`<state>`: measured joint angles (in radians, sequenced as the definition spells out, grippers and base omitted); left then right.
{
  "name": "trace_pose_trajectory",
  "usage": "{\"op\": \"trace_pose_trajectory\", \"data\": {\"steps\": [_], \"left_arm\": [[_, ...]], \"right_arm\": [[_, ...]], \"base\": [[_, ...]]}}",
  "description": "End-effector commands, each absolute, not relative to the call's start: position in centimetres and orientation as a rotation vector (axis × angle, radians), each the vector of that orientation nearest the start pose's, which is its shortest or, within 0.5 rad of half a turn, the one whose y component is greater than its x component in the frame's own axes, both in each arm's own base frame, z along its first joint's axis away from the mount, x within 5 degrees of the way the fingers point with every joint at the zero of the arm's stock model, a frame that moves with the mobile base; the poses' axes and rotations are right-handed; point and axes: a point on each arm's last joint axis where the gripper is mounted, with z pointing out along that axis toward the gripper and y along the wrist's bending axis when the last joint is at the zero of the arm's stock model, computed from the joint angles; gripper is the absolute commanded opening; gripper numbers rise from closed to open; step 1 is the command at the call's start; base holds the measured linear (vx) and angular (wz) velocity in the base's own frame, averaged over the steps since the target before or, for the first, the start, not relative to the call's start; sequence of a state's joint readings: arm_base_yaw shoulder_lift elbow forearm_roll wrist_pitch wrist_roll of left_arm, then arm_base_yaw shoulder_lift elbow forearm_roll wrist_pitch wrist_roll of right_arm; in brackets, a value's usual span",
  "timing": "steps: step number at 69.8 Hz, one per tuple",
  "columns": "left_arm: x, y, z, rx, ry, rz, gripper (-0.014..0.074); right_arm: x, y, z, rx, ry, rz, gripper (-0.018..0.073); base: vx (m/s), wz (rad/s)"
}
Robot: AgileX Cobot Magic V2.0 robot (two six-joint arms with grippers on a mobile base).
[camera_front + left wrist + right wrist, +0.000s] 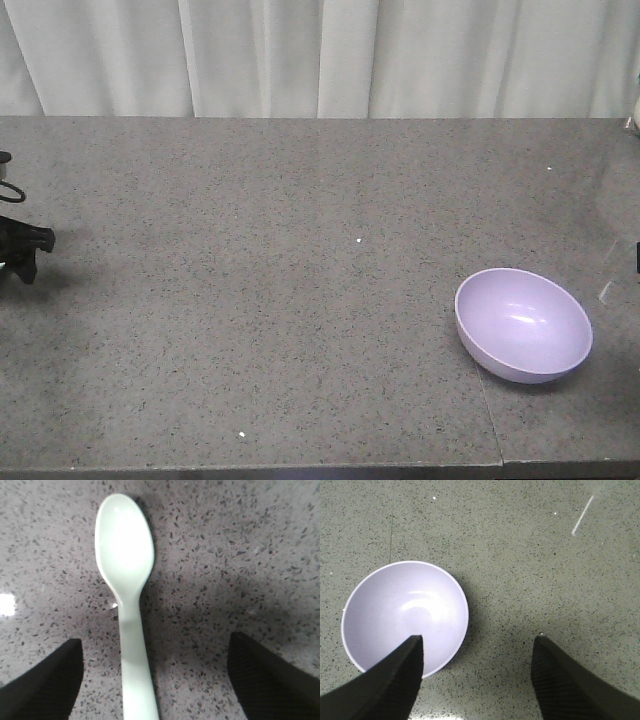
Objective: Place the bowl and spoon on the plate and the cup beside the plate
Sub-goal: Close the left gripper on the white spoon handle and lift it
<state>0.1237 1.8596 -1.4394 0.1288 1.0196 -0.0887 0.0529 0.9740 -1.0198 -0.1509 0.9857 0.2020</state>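
The lavender bowl [524, 324] sits upright on the speckled grey table at the front right. In the right wrist view the bowl [405, 615] lies at the left, and my right gripper [477, 647] is open above it, with the left finger over the bowl's rim and the right finger over bare table. The pale mint spoon [127, 590] lies flat on the table in the left wrist view, head away from me. My left gripper [155, 650] is open, its fingers either side of the spoon's handle and not touching it. The plate and cup are out of view.
A seam in the tabletop [490, 420] runs toward the front edge just left of the bowl. White curtains [320, 55] hang behind the table's far edge. Part of the left arm [20, 248] shows at the table's left side.
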Motion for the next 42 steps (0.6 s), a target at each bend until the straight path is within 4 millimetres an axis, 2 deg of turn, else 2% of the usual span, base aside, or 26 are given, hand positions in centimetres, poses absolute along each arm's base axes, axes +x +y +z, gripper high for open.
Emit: {"op": "trace_pose_trajectory", "data": {"steps": [1,23,42], "left_arm": [[37.9,5.8,25.4,-0.239,2.832,0.183,0.0557],[38.3,6.5,23.3,-0.281,2.894,0.162,0.0557],[38.3,7.0,22.6,-0.297,2.920,0.146,0.0524]], "right_arm": [[18.1,-0.3,38.0,0.114,2.314,-0.081,0.0465],[18.1,-0.3,38.0,0.114,2.314,-0.081,0.0465],[18.1,-0.3,38.1,0.113,2.310,-0.080,0.0465]], "base": [[0.00,0.00],[0.00,0.00],[0.00,0.00]]}}
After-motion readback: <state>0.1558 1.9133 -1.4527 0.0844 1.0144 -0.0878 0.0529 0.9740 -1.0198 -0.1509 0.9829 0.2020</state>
